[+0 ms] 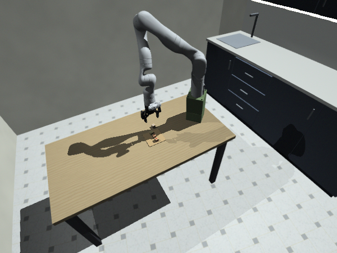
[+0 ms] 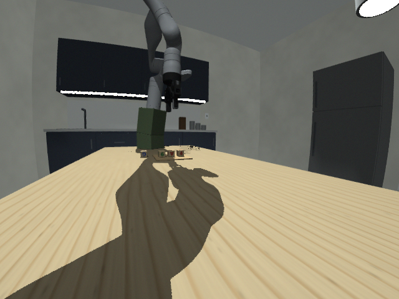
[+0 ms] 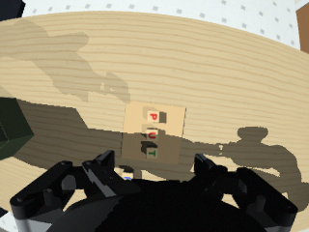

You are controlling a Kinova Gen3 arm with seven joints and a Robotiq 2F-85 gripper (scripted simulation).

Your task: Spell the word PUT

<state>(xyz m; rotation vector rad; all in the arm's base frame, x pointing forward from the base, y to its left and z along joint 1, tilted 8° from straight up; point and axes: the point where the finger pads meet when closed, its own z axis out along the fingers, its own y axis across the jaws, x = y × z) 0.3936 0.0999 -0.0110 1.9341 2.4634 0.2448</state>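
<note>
A small tan mat [image 1: 153, 139] lies on the wooden table near the arm's green base. Three blocks sit on it in a row: one with a green letter [image 3: 151, 151] and two with red letters [image 3: 153, 133] [image 3: 154, 116]. From the exterior view they show as green [image 2: 162, 154], red [image 2: 171, 153] and red [image 2: 179, 152]. A fourth block with a blue letter [image 2: 143, 154] [image 1: 154, 125] lies off the mat, just beside the green-lettered end. The letters on the mat read P, U and T. My gripper [image 1: 150, 114] [image 2: 171, 104] hangs open and empty well above the blocks.
The arm's green pedestal [image 1: 196, 105] stands at the table's far edge behind the mat. The arm casts a long dark shadow across the table. A dark counter with a sink [image 1: 238, 40] runs along the wall beyond the table.
</note>
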